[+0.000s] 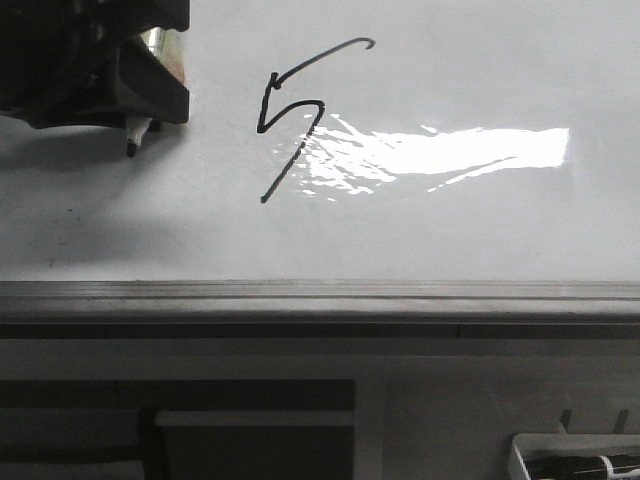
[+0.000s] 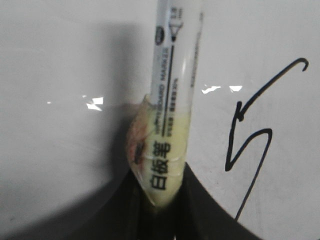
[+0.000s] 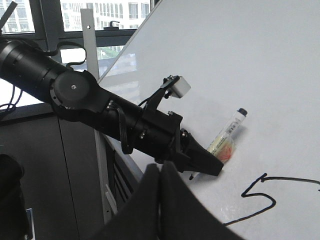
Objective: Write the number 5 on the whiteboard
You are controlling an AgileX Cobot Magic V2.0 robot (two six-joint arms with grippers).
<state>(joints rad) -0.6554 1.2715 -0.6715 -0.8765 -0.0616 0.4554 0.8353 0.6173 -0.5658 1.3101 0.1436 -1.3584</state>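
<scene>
The whiteboard (image 1: 480, 230) bears a thin black number 5 (image 1: 290, 110), next to a bright glare patch. My left gripper (image 1: 140, 90) is shut on a white marker pen (image 2: 172, 100). The pen's black tip (image 1: 132, 146) points at the board, left of the 5. I cannot tell whether the tip touches the board. The 5 also shows in the left wrist view (image 2: 255, 135) and in the right wrist view (image 3: 265, 195). My right gripper (image 3: 160, 172) is shut and empty, held off the board to the right of my left gripper (image 3: 200, 160).
A grey metal rail (image 1: 320, 295) runs along the board's near edge. A small white tray (image 1: 575, 462) holding another pen sits at the lower right. The left arm (image 3: 100, 107) reaches over the board's edge. Windows and a grey cabinet lie beyond.
</scene>
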